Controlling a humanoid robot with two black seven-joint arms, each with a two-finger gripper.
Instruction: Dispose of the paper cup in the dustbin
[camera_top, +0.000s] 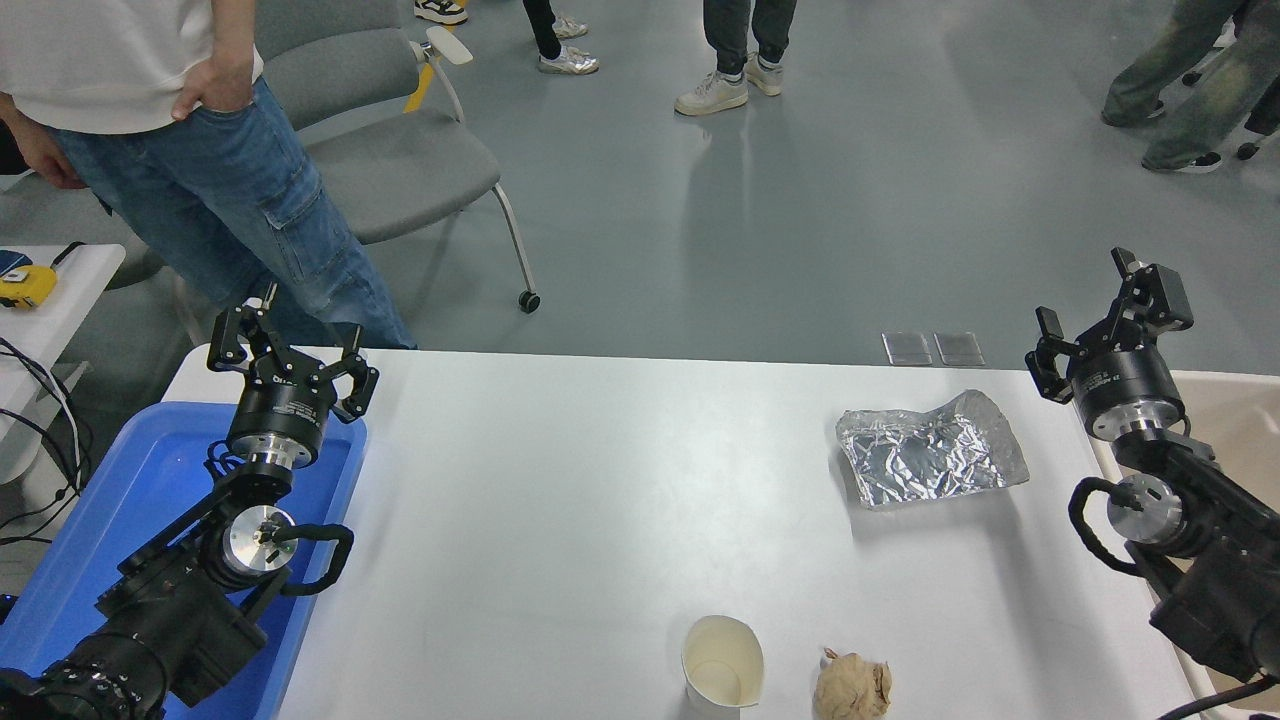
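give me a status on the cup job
Both pincers open, empty: left over blue tray, right by dustbin. Paper cup upright, untouched, near edge. Brown paper ball beside it, apart.

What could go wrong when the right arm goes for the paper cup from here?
The paper cup stands upright at the table's near edge, close beside the brown paper ball; the right gripper, open near the far right edge, might nudge or grab the ball instead. A thin cup may crush or tip. The foil sheet lies near the arm's likely path.
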